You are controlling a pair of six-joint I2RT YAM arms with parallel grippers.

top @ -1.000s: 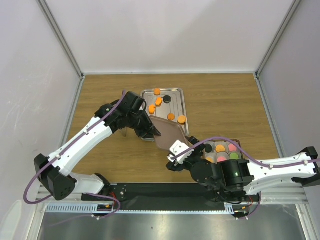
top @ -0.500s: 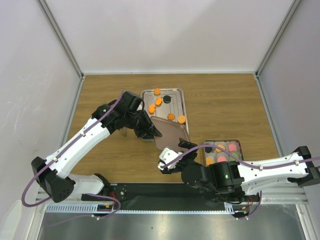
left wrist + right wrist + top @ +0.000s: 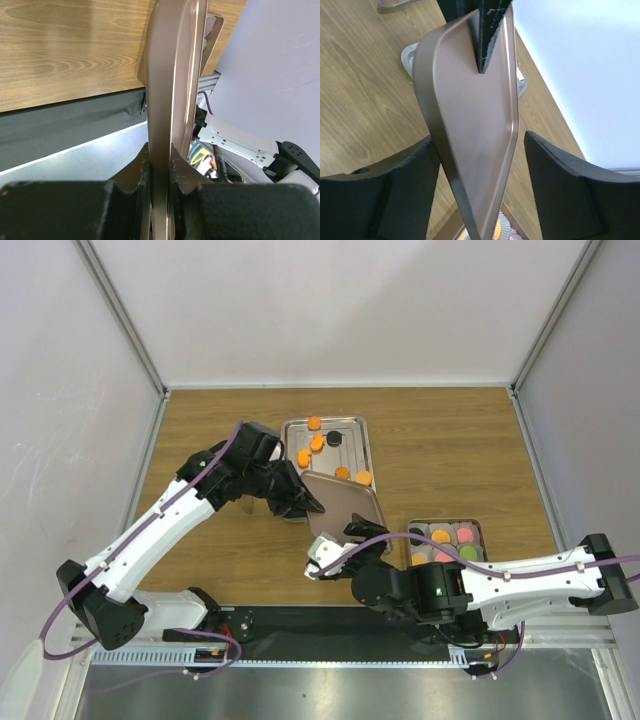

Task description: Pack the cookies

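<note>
Several orange cookies [image 3: 317, 443] and one black cookie [image 3: 334, 438] lie on a steel tray [image 3: 355, 422]. More cookies [image 3: 440, 536] sit in paper cups in a small square box [image 3: 478, 528]. My left gripper [image 3: 300, 505] is shut on the edge of a brown lid [image 3: 345, 502] and holds it tilted above the table. The wrist view shows the lid [image 3: 172, 75] pinched edge-on in that gripper [image 3: 160, 165]. My right gripper [image 3: 345, 540] is open. Its jaws [image 3: 479, 142] stand on either side of the lid's near end [image 3: 470, 110] without touching it.
The steel tray lies just behind the held lid. The box [image 3: 502, 230] shows below the lid in the right wrist view. White walls with metal posts enclose the wooden table [image 3: 450, 450]. A black strip [image 3: 300, 620] runs along the near edge.
My right arm has swung left and brought its open jaws around the lid's near end. My left gripper has kept hold of the lid and raised it slightly.
</note>
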